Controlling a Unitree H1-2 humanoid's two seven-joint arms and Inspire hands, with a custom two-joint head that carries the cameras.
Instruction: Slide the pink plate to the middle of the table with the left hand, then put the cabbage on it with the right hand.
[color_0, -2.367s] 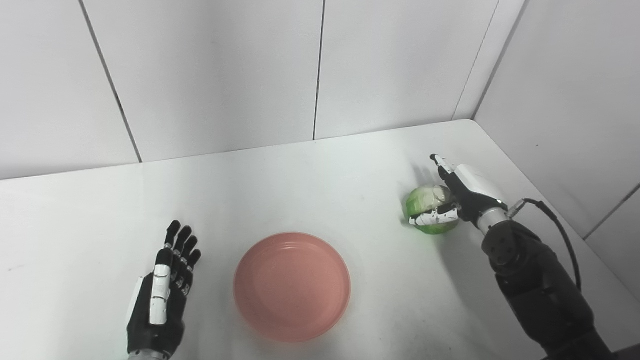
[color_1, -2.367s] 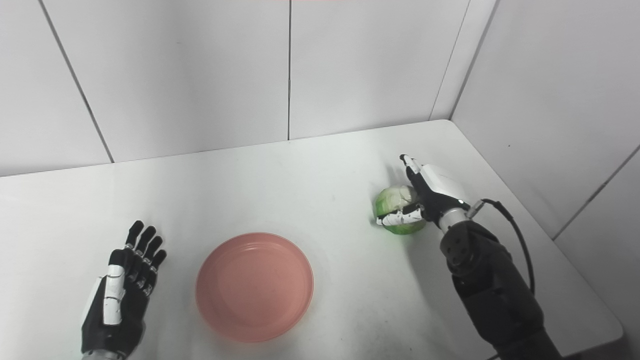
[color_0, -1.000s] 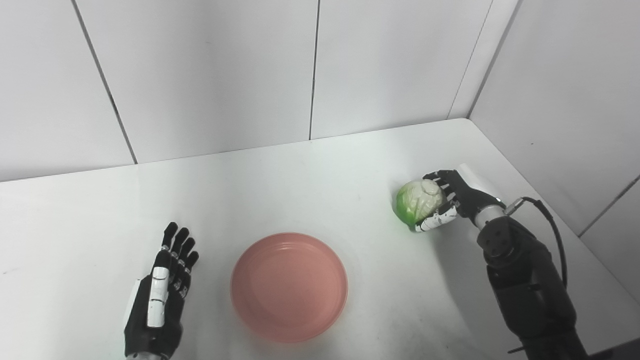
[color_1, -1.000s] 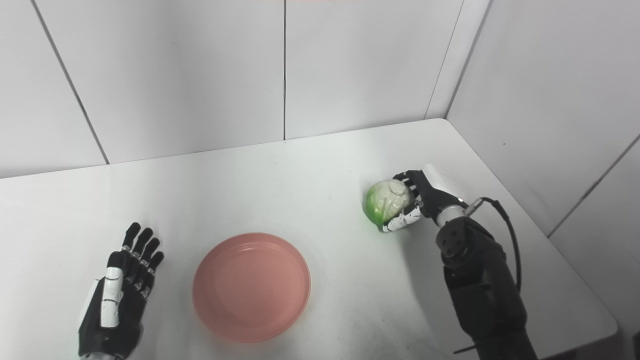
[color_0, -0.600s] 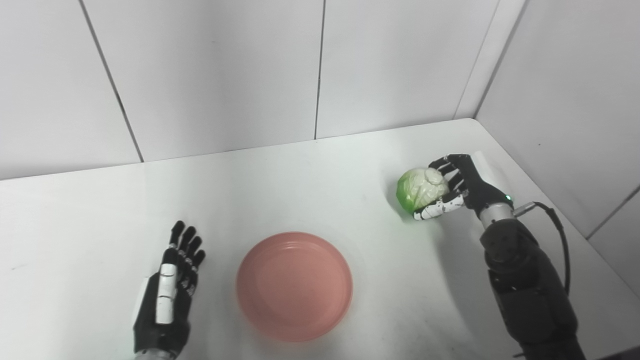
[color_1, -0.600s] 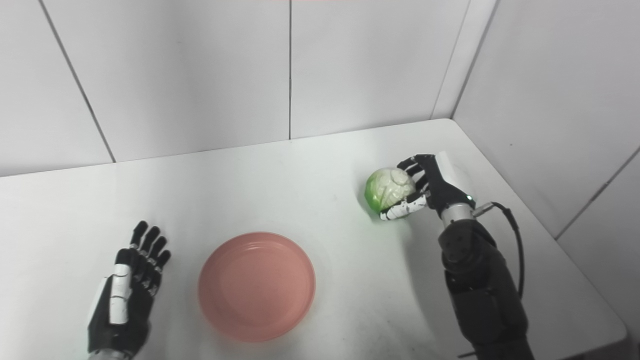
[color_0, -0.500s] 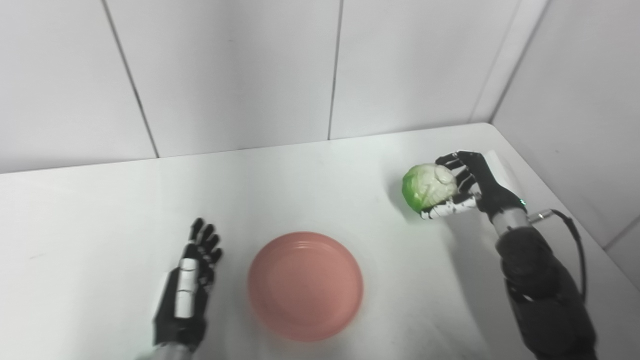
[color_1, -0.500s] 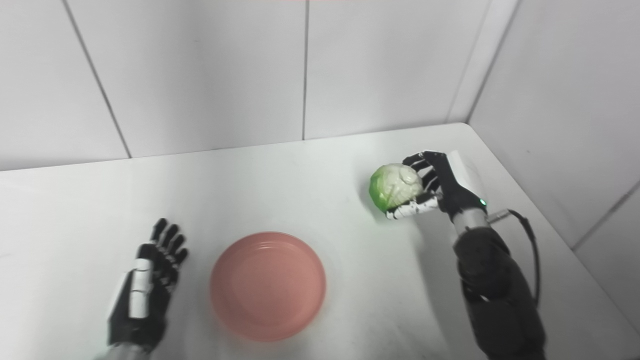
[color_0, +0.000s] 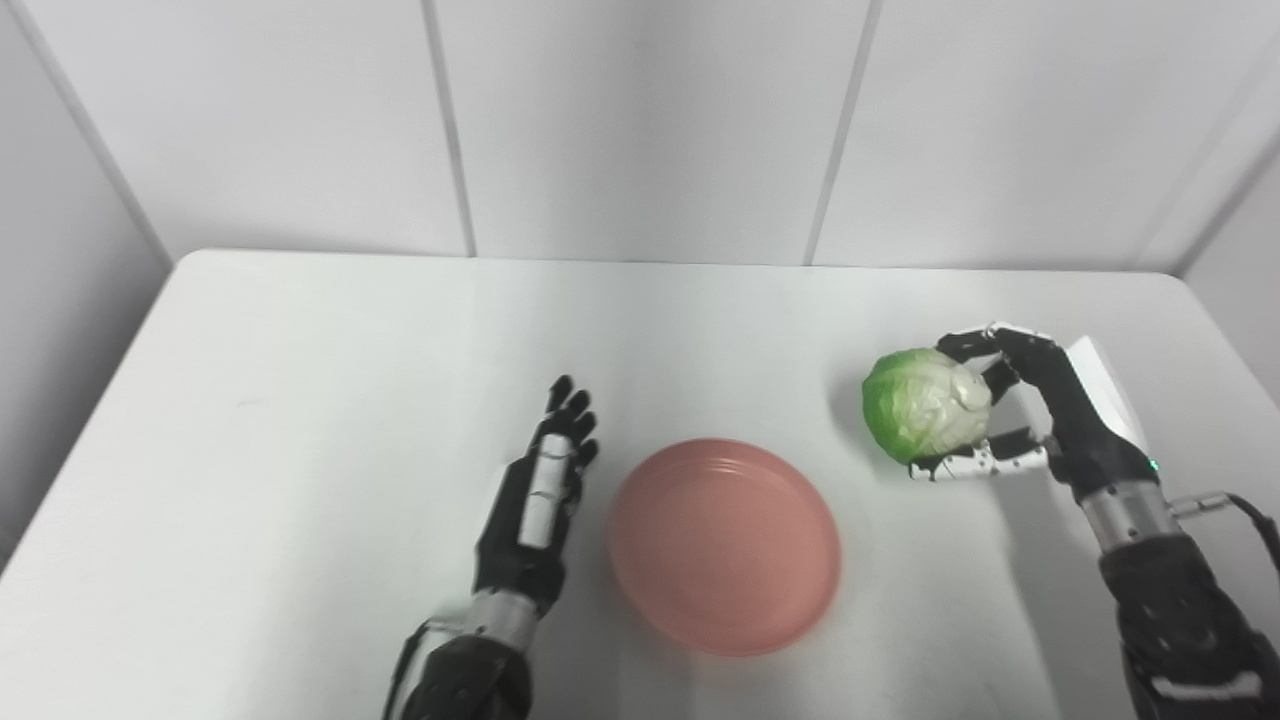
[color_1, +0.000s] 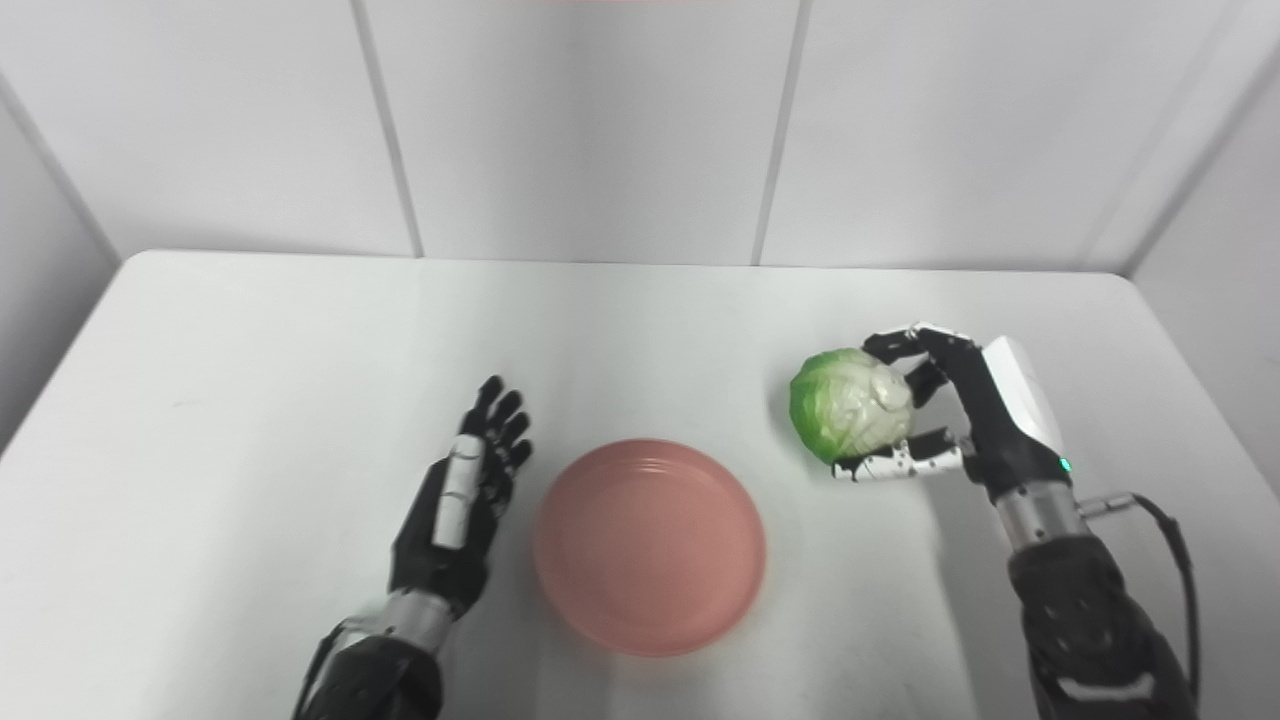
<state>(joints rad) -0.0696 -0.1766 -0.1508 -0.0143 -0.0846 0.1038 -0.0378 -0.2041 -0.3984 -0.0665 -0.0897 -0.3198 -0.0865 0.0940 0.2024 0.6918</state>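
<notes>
The pink plate (color_0: 723, 545) lies empty on the white table (color_0: 330, 340), near the middle toward the front edge. My left hand (color_0: 535, 500) is open and upright on its edge just left of the plate, apart from it. My right hand (color_0: 1040, 415) is shut on the green cabbage (color_0: 925, 417) and holds it above the table, to the right of the plate and a little behind it. The same scene shows in the right eye view: the plate (color_1: 650, 545), the cabbage (color_1: 850, 405), my left hand (color_1: 460, 510) and my right hand (color_1: 975, 415).
White wall panels (color_0: 640, 120) close off the back of the table, and walls stand close at both sides. A black cable (color_1: 1160, 540) runs off my right wrist.
The camera has swung left, so the whole picture has shifted right. My right hand closed on the cabbage and raised it off the table. The plate stays as it was, and my left hand has moved closer to it.
</notes>
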